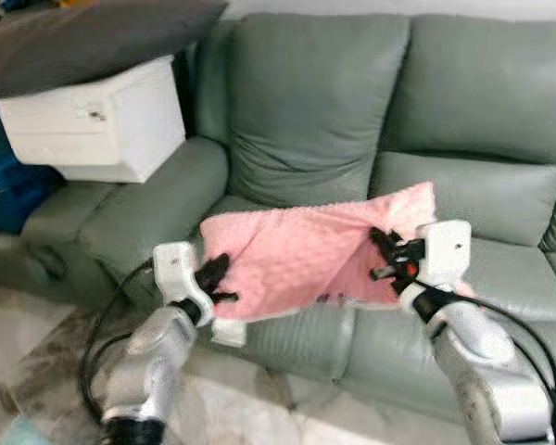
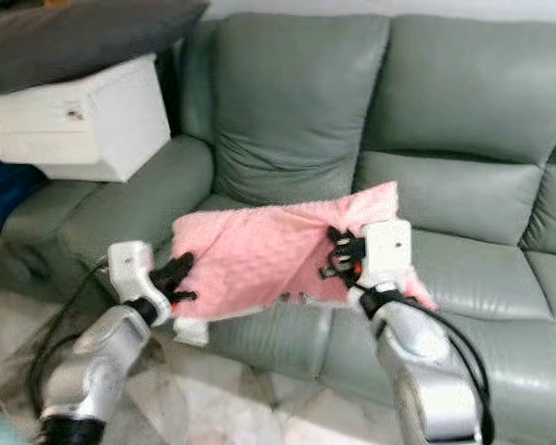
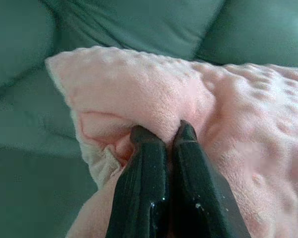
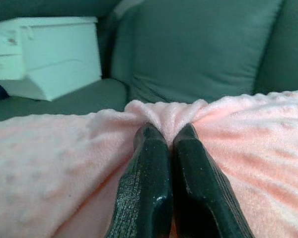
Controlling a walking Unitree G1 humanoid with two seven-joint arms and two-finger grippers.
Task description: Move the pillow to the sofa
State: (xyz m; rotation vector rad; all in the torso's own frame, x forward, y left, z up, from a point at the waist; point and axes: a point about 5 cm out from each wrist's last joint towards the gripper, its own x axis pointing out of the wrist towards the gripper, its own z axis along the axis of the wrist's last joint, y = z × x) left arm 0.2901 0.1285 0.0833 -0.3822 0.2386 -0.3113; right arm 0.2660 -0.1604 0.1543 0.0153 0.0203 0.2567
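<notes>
The left gripper (image 1: 224, 281) and right gripper (image 1: 382, 252) are each pinched tight on an edge of the pink pillow (image 1: 296, 255), held stretched over the front of the sofa (image 1: 482, 199) seat. Best to carry it further in, lower evenly, then release both sides together.

Lighting: soft, even daylight over my head views; no hard shadows, no glare. The sofa (image 1: 352, 111) reads grey-green, slightly washed. Sharpness: both head views mildly soft throughout, edges smeared on my arms. Wrist views: cool greenish cast; the pink pillow (image 3: 228, 114) sharp near my fingers (image 3: 144, 188), background cushions out of focus. White box (image 4: 44, 54) overexposed, detail blurred.
</notes>
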